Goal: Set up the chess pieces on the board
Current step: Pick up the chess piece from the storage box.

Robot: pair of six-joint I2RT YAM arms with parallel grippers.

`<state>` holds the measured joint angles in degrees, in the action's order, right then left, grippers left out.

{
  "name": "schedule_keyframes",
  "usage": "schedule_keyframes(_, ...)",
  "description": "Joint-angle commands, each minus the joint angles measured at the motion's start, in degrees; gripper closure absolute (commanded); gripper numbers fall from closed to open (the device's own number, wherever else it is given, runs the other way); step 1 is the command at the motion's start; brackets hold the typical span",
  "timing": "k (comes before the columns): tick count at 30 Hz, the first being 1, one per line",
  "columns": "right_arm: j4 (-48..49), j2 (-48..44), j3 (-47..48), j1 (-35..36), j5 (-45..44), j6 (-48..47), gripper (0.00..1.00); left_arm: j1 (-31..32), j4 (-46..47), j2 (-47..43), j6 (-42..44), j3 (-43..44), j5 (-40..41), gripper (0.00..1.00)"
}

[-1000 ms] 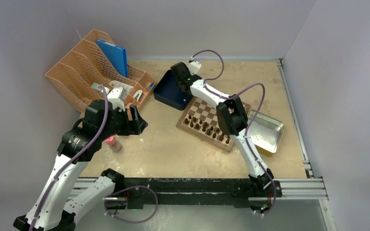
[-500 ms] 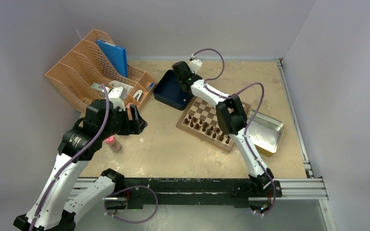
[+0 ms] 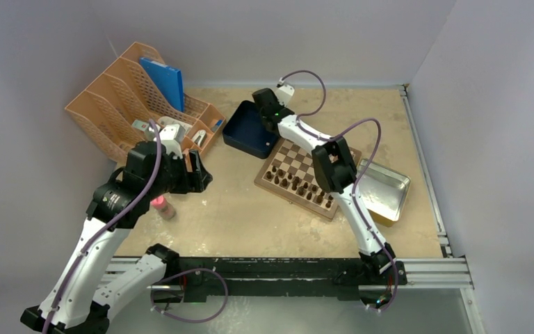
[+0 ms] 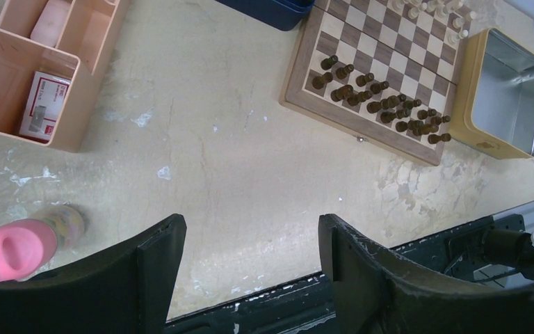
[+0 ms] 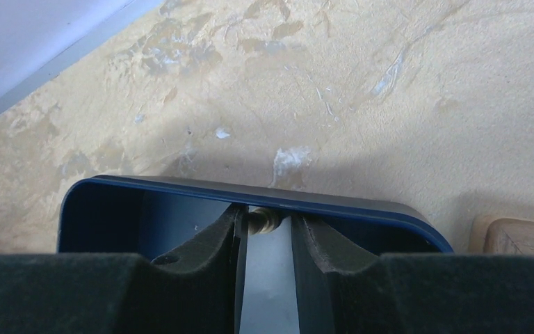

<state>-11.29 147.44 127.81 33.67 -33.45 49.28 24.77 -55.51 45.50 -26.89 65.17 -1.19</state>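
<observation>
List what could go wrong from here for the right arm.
The right jaws are still open around the tiny pale cream wooden chess piece in the dark blue square tray; it may slip out.
Cream pieces crowd the far edge of the checkered wooden chessboard; setting it down could topple neighbours.

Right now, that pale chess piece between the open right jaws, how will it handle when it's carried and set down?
The piece looks tiny and wooden: probably light and stiff. Little of it shows between the open right jaws, so the hold may end up shallow and it could slip. The dark pieces stand tall and narrow, so it likely tips if nudged.
</observation>
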Motion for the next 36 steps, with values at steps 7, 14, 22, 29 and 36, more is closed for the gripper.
schedule_keyframes(7, 7.44, 0.35, 1.19, -0.27, 1.4, -2.95, 0.68, 0.01, 1.11, -0.49, 1.48, 1.81, 0.68, 0.3)
schedule_keyframes(14, 9.17, 0.4, 1.07, -0.27, 1.08, -2.86, 0.66, -0.06, 0.75, -1.34, 1.44, 1.56, 0.93, 0.3)
schedule_keyframes(22, 6.31, 1.4, 0.86, -0.26, 1.36, -2.53, 0.66, 0.01, 0.62, -1.29, 1.06, 1.41, 0.45, 0.3)
schedule_keyframes(29, 6.24, 1.96, 0.38, -0.27, 0.96, -2.56, 0.68, 0.01, -0.16, -1.89, 0.88, 1.45, 0.49, 0.3)
schedule_keyframes(36, 6.96, 1.79, 1.17, -0.26, 0.2, -4.48, 0.77, 0.01, -0.33, -2.08, 1.03, 1.54, 0.79, 0.3)
